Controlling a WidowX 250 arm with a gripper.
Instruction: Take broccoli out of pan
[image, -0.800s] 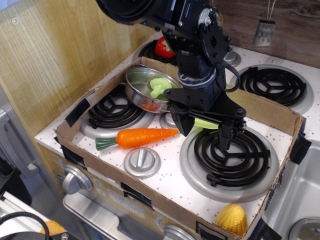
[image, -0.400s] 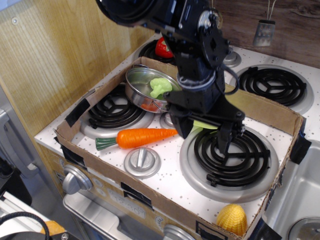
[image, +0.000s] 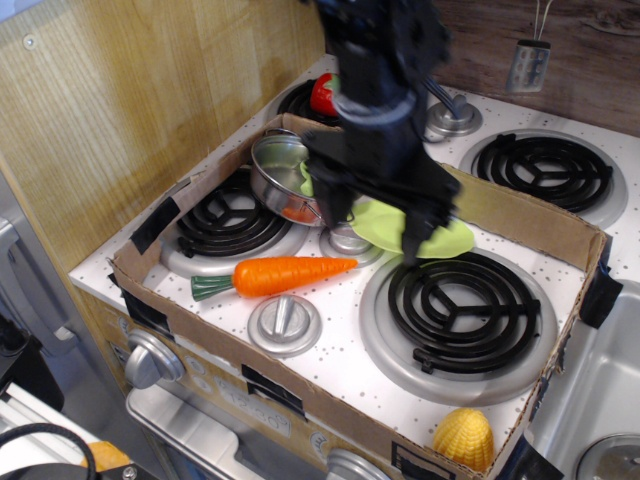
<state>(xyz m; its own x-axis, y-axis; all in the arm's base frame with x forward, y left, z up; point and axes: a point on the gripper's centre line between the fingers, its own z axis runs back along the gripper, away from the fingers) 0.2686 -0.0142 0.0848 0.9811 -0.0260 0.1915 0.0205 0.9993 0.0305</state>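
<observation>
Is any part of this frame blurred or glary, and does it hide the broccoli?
In observation.image, the arm and gripper are smeared by motion blur while the carrot and burners stay sharp; the pan shows bright reflections; the broccoli is almost wholly hidden behind the blurred gripper, so its position is unclear.

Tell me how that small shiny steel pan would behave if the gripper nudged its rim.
The small round stainless-steel pan looks thin-walled, so probably light and easily shoved. It seems to sit partly on the black coil burner, so it may tilt or skid. The gripper would likely slip on its polished rim.
</observation>
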